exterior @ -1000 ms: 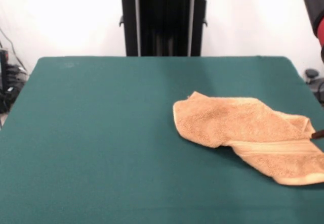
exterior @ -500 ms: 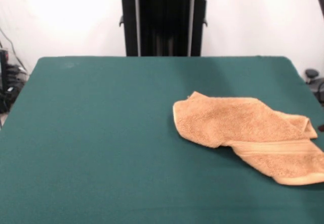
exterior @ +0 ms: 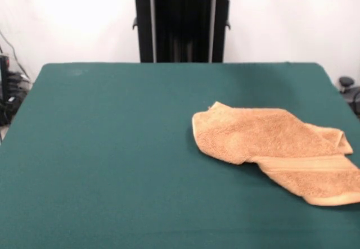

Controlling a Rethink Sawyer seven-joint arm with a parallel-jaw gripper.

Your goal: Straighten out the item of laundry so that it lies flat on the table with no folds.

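On the table point(exterior: 112, 148), toward the right side of the front view, lies the towel point(exterior: 270, 139), and it's not flat. Orange-tan terry, crumpled into a rough slanted shape. Left part is one broad layer w/ a rounded edge and a small peak at the upper left corner. Right part is doubled: a fold runs diagonally down from the middle, and a flat woven band point(exterior: 306, 164) crosses the lower right portion. A second pale band edge shows along the bottom right rim. At the far right a small flap of cloth is curled up and back on itself, close to the table's right edge. The towel's lower right corner runs to the picture's edge, so I can't see whether it overhangs the table.

As for my arm & gripper: neither shows anywhere in this view, so I can't tell if my fingers are apart or together. Only the black pedestal point(exterior: 183, 24) stands behind the table's far edge, w/ a bit of red at its top.

Table cloth is dark green, smooth, w/ a wide bare stretch across the left and centre. Some cables and dark gear sit off the table at the left edge, and a small dark object at the right edge.
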